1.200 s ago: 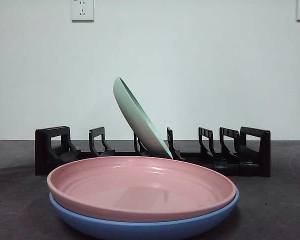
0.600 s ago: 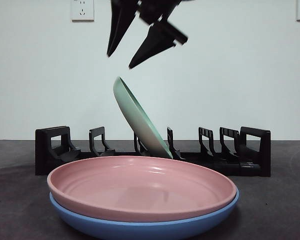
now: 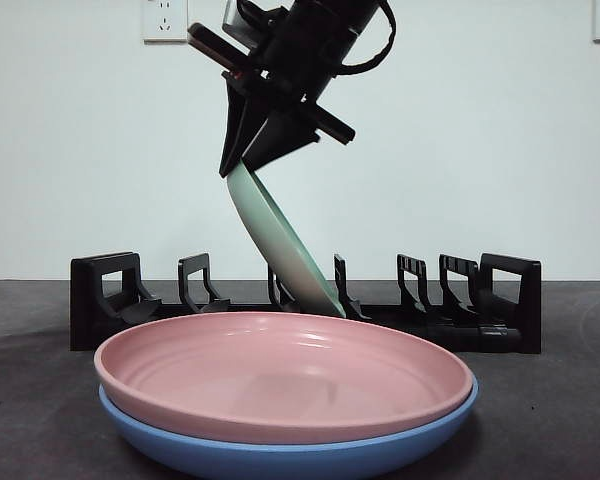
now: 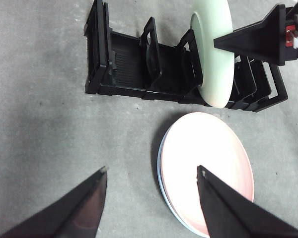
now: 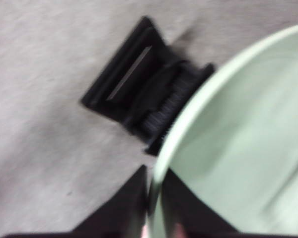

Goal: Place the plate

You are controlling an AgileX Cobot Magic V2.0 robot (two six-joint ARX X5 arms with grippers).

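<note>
A pale green plate (image 3: 280, 245) leans tilted in a slot of the black plate rack (image 3: 105, 300). My right gripper (image 3: 242, 165) comes down from above, its two jaws closed on either side of the plate's top rim. The right wrist view shows the rim (image 5: 248, 148) pinched between the jaws of that gripper (image 5: 154, 191). My left gripper (image 4: 152, 171) is open and empty, high above the table. It looks down on the rack (image 4: 124, 69), the green plate (image 4: 212, 54) and the right gripper's jaw.
A pink plate (image 3: 280, 375) is stacked on a blue plate (image 3: 280, 460) on the table in front of the rack; both show in the left wrist view (image 4: 208, 163). The rack's other slots stand empty. Wall sockets (image 3: 165, 18) sit on the white wall behind.
The right gripper came into view from above with its jaws spread, then dropped onto the green plate's top rim and closed on it. The plates have not moved.
</note>
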